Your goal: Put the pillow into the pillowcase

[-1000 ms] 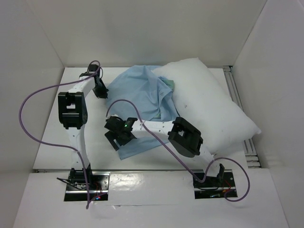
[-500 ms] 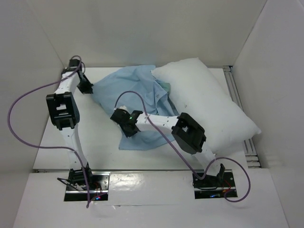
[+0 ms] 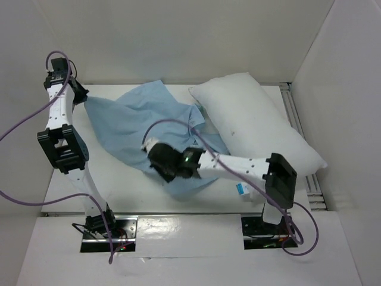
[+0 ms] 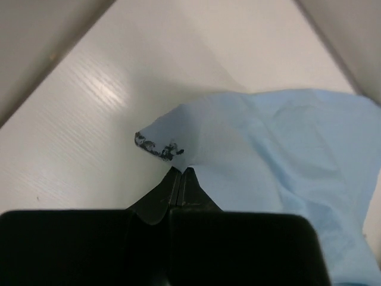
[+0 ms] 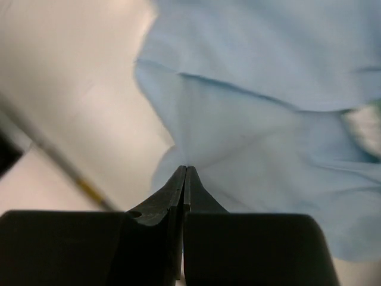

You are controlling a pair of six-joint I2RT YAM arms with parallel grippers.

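Since the earlier frame the left arm has swung out toward the far left corner and drawn one corner of the pillowcase (image 3: pixel 137 119) with it, so the cloth now lies spread wider across the worktop (image 3: pixel 119 190). The right arm has risen above the worktop over the middle of the cloth. The pillow (image 3: pixel 256 125) has stayed in its place at the far right.

The left pincer (image 4: pixel 180 173) is closed, its tips pressed together on a corner of the pillowcase. This corner rises from the tips and folds over, and it carries some small dark marks (image 4: pixel 158 148). The right pincer (image 5: pixel 185 170) is also closed, and it pinches a fold of the light blue cloth, which puckers toward its tips.

The pillowcase shows its plain light blue face and lies wrinkled between the two pincers. Its right edge touches the left side of the pillow. The pillow lies diagonally, wholly outside the pillowcase. A small blue-and-white tag (image 3: pixel 242 189) shows beside its near edge.
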